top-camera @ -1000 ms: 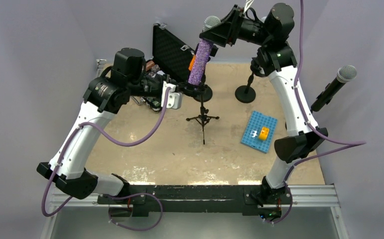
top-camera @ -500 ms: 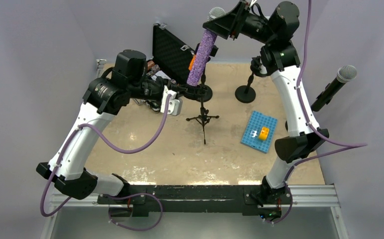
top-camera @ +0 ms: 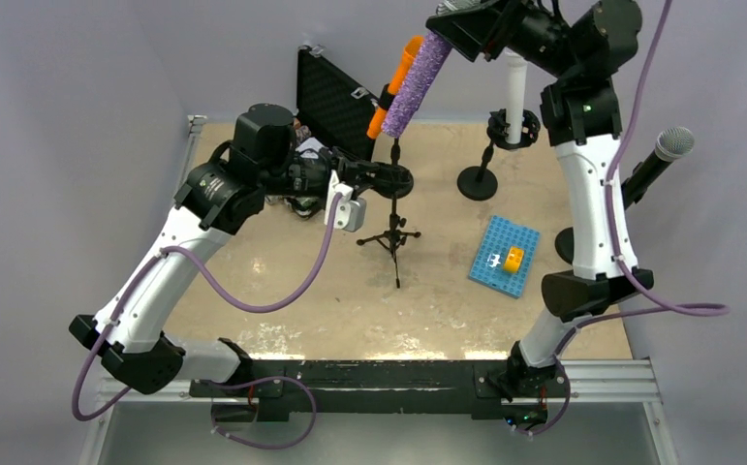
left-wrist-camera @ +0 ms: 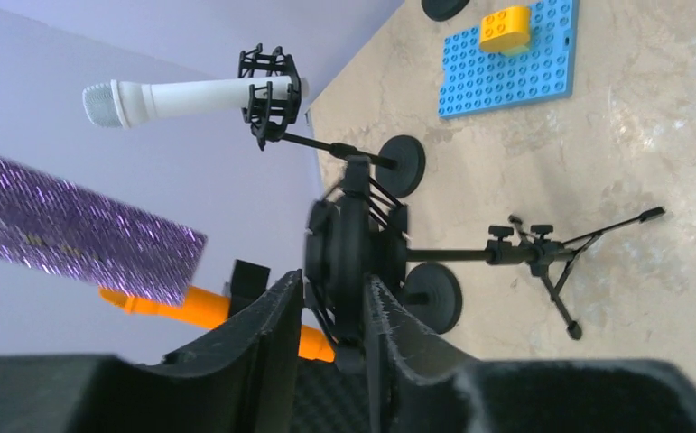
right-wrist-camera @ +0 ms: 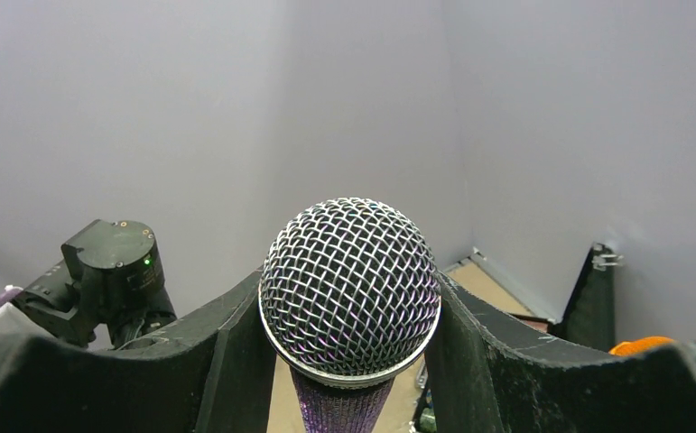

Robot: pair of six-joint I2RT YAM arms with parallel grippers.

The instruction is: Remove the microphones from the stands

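The purple glitter microphone (top-camera: 416, 79) hangs tilted in the air with my right gripper (top-camera: 466, 19) shut on it just below its mesh head (right-wrist-camera: 350, 284). In the right wrist view the right gripper (right-wrist-camera: 348, 298) has a finger on each side of the head. The microphone's lower end (left-wrist-camera: 159, 262) is clear of the stand. The black tripod stand (top-camera: 394, 237) stands mid-table. My left gripper (left-wrist-camera: 333, 280) is opening at the stand's round shock mount (left-wrist-camera: 351, 244), and from above the left gripper (top-camera: 377, 180) reaches in from the left.
An orange microphone (top-camera: 395, 82) on a round-base stand (left-wrist-camera: 434, 298) stands just behind. A white microphone (top-camera: 515, 82) sits in another stand (top-camera: 478, 182). A black microphone (top-camera: 650, 170) is at the right edge. There is also a blue baseplate (top-camera: 505, 257) with a yellow brick (top-camera: 513, 259) and an open black case (top-camera: 335, 97).
My right gripper has lifted the purple microphone up and to the right, out of the shock mount. My left gripper stays at the mount and has shifted slightly right.
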